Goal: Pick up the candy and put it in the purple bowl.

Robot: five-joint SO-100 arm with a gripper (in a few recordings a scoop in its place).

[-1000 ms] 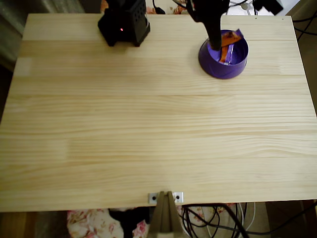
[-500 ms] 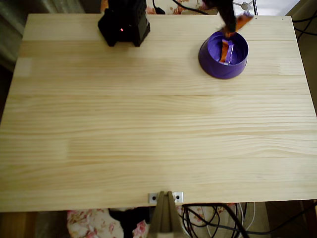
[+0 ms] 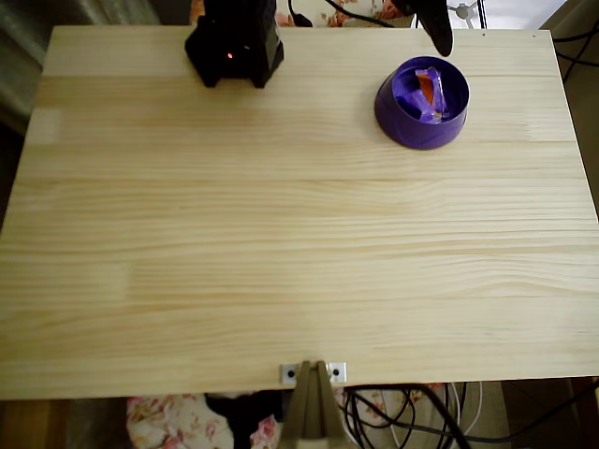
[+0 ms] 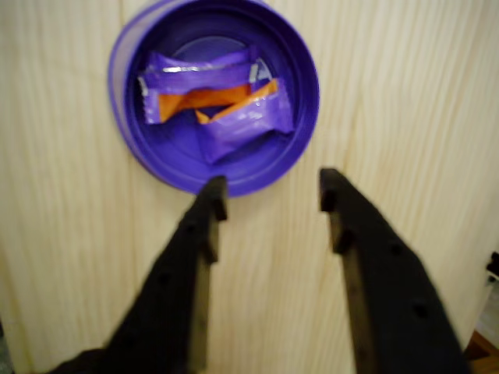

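The purple bowl [image 3: 422,103] stands near the table's far right in the overhead view. Inside it lie two wrapped candies, purple with an orange stripe: one candy [image 4: 199,86] along the bowl's upper part and another candy [image 4: 243,117] overlapping it below. In the wrist view the purple bowl [image 4: 300,62] sits just above my gripper [image 4: 273,195], whose black fingers [image 4: 204,226] stand apart and hold nothing. From above, my gripper [image 3: 438,33] hangs beyond the bowl's far rim at the table's back edge.
The arm's black base [image 3: 234,42] sits at the table's far edge, left of the bowl. A metal bracket [image 3: 313,372] is clamped at the near edge. Bare light wood [image 3: 281,234] spreads across the table. Cables hang off the near right side.
The candy held over the bowl was let go and now lies in it beside the other. My gripper has drawn back past the bowl's far rim.
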